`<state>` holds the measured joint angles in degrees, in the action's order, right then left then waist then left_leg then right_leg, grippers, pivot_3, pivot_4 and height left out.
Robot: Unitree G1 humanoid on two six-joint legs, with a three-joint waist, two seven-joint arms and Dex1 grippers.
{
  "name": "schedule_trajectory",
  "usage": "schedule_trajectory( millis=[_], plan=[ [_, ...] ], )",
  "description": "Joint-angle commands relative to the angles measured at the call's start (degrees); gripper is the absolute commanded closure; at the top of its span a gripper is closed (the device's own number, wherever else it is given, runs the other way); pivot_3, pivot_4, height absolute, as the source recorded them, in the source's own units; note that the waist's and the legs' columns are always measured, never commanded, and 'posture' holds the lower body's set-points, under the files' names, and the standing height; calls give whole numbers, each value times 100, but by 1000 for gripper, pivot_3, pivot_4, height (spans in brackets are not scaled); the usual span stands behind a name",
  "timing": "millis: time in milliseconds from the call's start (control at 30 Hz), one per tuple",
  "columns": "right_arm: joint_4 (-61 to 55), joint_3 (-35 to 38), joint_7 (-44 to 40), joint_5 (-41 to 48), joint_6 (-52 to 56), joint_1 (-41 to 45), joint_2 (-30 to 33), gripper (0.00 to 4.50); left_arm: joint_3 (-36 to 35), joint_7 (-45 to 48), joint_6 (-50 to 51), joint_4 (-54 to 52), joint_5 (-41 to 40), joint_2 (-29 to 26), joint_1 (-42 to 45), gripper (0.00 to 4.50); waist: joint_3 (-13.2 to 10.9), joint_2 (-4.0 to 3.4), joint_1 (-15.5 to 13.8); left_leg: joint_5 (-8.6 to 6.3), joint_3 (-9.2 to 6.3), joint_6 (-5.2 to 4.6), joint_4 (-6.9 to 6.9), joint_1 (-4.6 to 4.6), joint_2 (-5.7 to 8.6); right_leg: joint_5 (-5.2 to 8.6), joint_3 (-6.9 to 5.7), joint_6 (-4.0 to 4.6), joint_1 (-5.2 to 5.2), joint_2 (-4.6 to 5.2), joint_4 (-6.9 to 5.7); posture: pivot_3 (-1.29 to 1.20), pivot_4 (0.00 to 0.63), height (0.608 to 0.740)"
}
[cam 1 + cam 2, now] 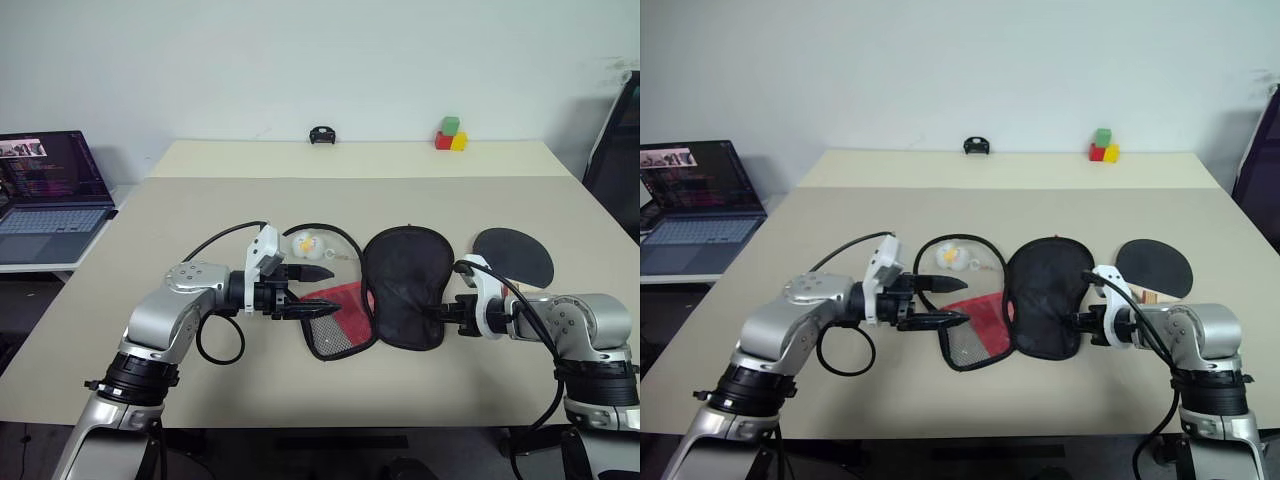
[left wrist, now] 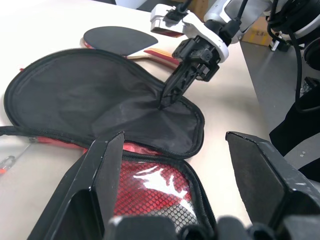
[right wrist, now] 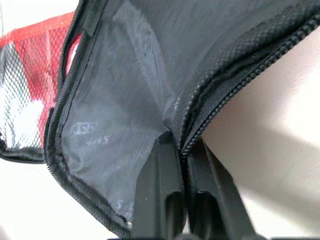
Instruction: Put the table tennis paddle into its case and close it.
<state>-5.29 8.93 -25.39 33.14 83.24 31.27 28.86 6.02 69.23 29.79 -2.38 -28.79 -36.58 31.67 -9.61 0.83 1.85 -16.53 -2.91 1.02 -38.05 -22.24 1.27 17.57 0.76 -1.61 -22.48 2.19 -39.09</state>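
The case (image 1: 405,285) lies unzipped in the middle of the table, its black flap spread flat and its red mesh part (image 1: 335,320) to the left. A small white-yellow charm (image 1: 306,243) rests inside the rim of the case's left half, behind the red mesh. My right gripper (image 1: 436,315) is shut on the flap's zip edge (image 3: 210,107) at the near right. My left gripper (image 1: 318,290) is open, its fingers (image 2: 107,165) on either side of the red mesh part's near end. The table tennis paddle (image 1: 512,255) lies flat on the table behind my right wrist, black face up, with its wooden handle (image 2: 160,54) pointing at that arm.
An open laptop (image 1: 50,195) sits on a side desk to the left. At the table's far edge are stacked coloured blocks (image 1: 451,135) and a small black object (image 1: 321,135). A black cable (image 1: 215,345) loops beside my left arm.
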Motion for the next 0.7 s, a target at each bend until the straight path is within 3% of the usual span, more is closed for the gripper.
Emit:
schedule_trajectory(
  millis=[33,233,533,700],
  plan=[
    [38,1,15,-95,-218,158,85,2833,-94,-18,-80,-88,-3,11,27,954,0,0,0,1,0,-1,0,0,0,0,0,0,0,0,0,0,150,740],
    [87,-67,-25,-227,-490,161,323,778,-81,-55,-101,-78,11,66,12,954,0,0,-5,1,-1,-1,-3,0,0,0,-2,0,5,0,1,0,150,740],
    [55,29,-340,-343,-1057,95,909,778,-44,-88,-147,-52,80,195,25,954,0,0,-9,1,0,-1,-5,0,0,0,-2,-1,6,0,1,0,150,740],
    [-325,945,-150,-33,-820,53,840,778,-41,-159,-192,-101,109,263,-30,954,0,0,-12,1,-1,-1,-5,0,0,0,-3,-1,7,0,1,0,150,740]
  ],
)
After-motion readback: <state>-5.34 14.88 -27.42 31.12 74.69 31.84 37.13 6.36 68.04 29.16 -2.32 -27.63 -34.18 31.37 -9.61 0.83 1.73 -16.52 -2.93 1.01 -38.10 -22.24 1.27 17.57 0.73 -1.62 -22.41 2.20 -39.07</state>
